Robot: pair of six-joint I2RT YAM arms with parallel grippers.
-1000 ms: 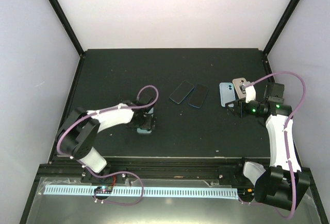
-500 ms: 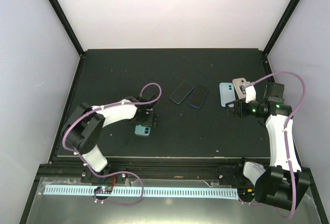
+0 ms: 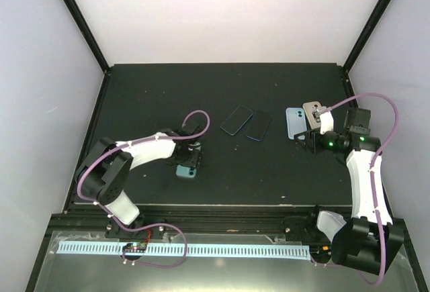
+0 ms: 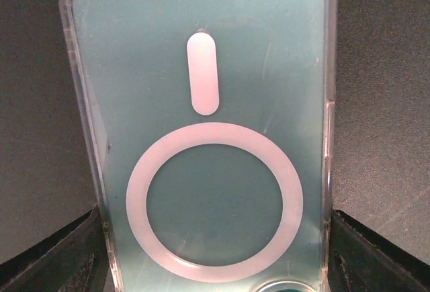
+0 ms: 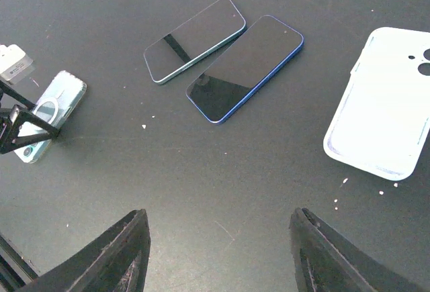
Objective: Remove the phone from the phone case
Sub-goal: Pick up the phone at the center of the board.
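The cased phone [image 4: 211,137] lies directly under the left tool [image 4: 215,221], its long axis running away from the wrist. The fingers [image 4: 47,258] straddle its long edges; whether they clamp it cannot be told.

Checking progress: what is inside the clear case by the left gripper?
A teal phone shows through the clear case, back up; its screen side lies against the table, hidden.

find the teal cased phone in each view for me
Top external: cased phone sits lower left of centre.
Left wrist: it fills most of the frame, back up.
Right wrist: it lies at the far left edge.
Shared landmark: the left arm's dark fingers beside it.
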